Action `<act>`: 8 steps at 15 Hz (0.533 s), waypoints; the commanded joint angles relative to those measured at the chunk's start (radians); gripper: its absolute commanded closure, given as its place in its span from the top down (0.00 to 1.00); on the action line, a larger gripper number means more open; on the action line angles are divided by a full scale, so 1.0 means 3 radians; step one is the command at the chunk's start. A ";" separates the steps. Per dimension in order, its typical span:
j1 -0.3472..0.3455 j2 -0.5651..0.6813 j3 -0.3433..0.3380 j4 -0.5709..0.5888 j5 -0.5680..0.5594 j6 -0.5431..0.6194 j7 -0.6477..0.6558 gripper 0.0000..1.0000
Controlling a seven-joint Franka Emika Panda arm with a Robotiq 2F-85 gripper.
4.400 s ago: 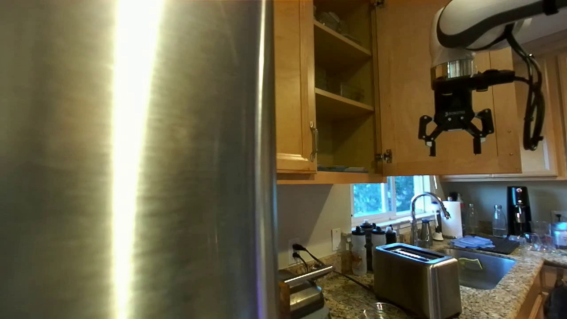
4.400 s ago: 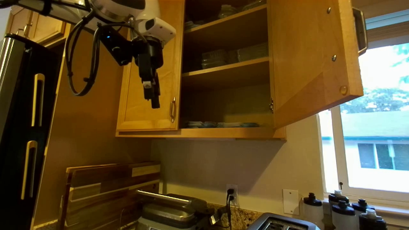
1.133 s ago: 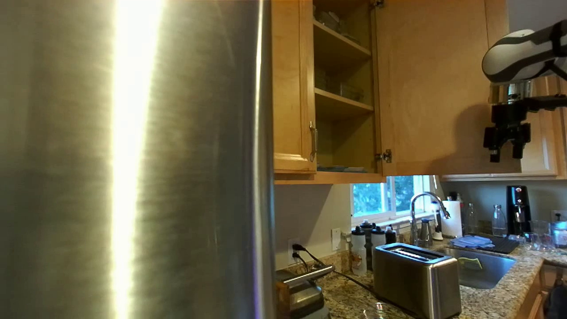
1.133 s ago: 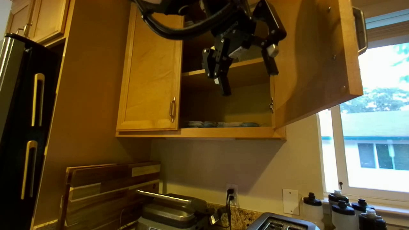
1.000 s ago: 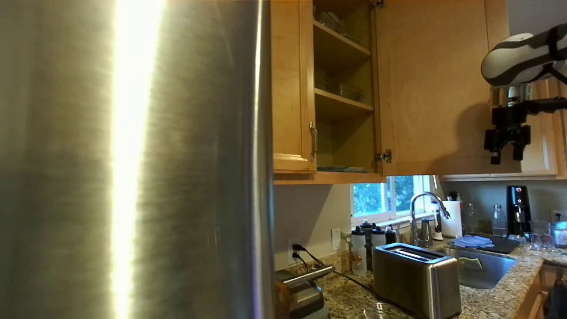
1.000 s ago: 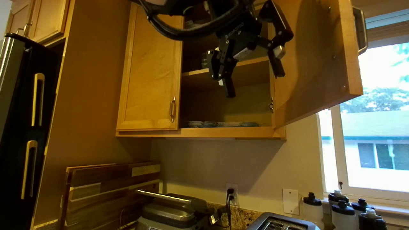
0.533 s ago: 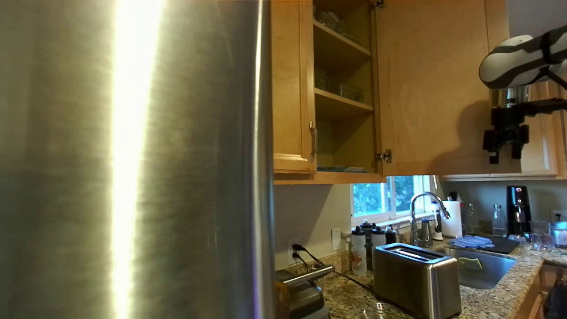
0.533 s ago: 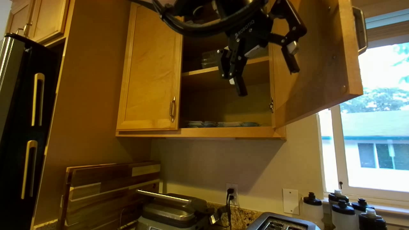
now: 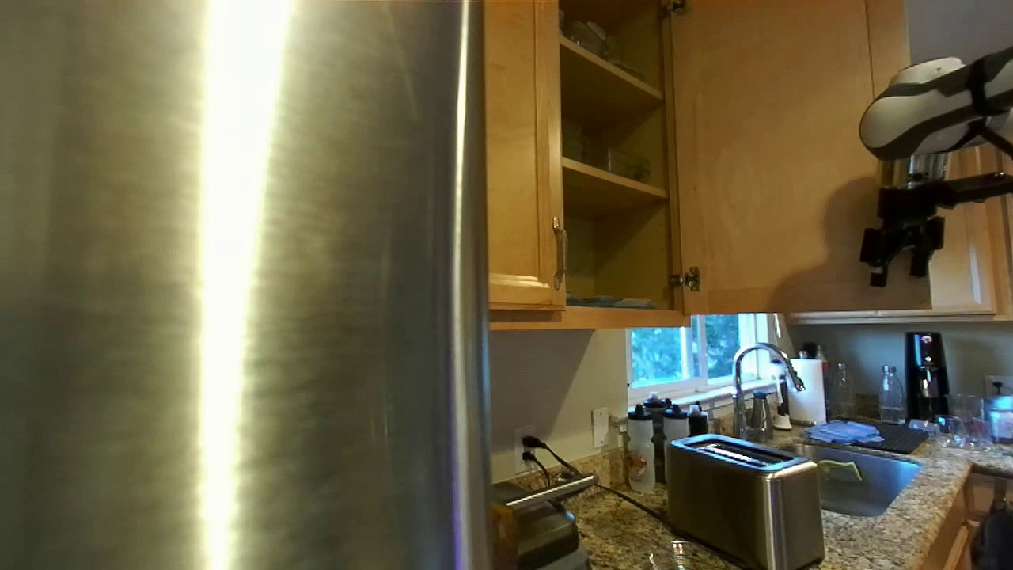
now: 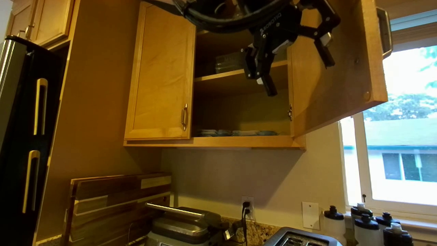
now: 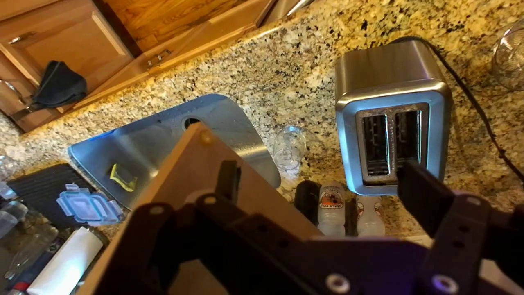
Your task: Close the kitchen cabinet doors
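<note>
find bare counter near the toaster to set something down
In the wrist view, bare granite lies between the sink and toaster, in front of a clear glass; a narrower strip runs along the sink's front. Crowded: beside the toaster, with bottles, and past the sink, with blue lids and a paper roll.

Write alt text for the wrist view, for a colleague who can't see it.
The open pincer, holding nothing, spans the bottom of the picture, partly covering the open wooden cabinet door; whether they touch is unclear. Beneath, at left, a steel sink holds a small yellow item; at right, a two-slot toaster stands on the speckled counter.
</note>
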 commanded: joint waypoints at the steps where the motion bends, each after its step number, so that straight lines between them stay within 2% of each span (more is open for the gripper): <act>1: -0.0008 0.0005 -0.0029 -0.0028 0.0078 0.0268 -0.0049 1.00; 4: 0.0017 0.0003 -0.0048 -0.0057 0.0155 0.0524 -0.0126 1.00; 5: -0.0054 -0.0167 -0.0124 -0.0196 0.0144 0.0486 -0.0262 1.00; 6: -0.0041 0.0033 0.0004 -0.0003 0.0111 0.0376 -0.0078 1.00; 8: -0.0058 -0.0005 -0.0072 -0.0037 0.0115 0.0377 -0.0172 1.00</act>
